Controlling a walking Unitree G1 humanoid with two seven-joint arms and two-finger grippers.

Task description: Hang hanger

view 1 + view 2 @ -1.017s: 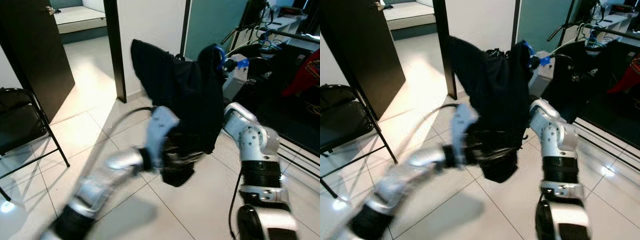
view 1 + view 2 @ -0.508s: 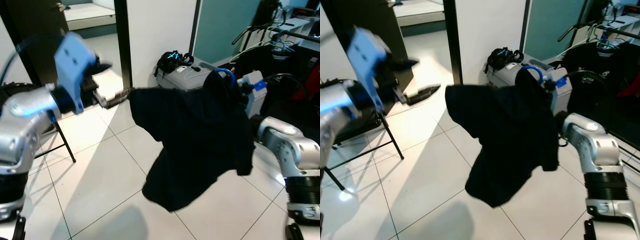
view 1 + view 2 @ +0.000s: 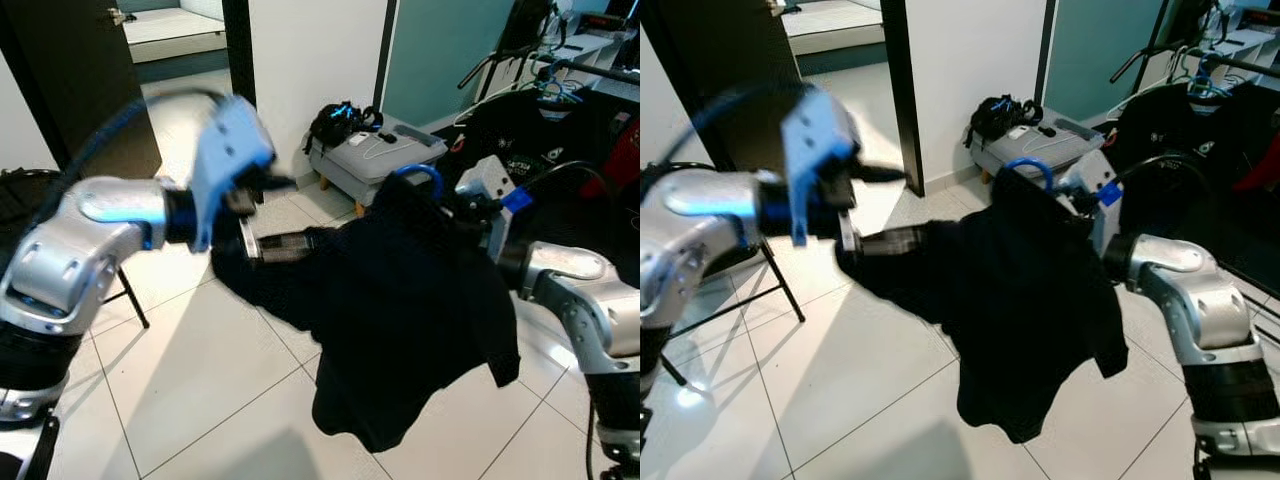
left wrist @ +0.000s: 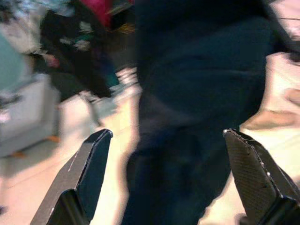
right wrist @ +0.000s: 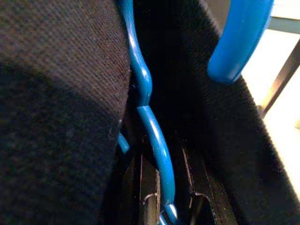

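Hanging from one blue hanger [image 3: 1028, 170], a single black garment [image 3: 1015, 300] droops over the tiled floor [image 3: 870, 390], held up in front of the robot. The right hand [image 5: 165, 206] is clamped on the hanger's twisted wire neck. The left hand [image 4: 176, 180], fingers [image 4: 91, 164] spread apart, reaches at the garment's left edge. One grey storage box [image 3: 375, 155] sits by the wall with a black bag [image 3: 335, 122] on top of it.

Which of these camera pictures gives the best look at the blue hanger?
The right wrist view: the blue hanger runs close up, its twisted neck and hook sharp, between the right pincer fingers. Both eye views show just its hook poking above the black garment. The left wrist view is blurred.
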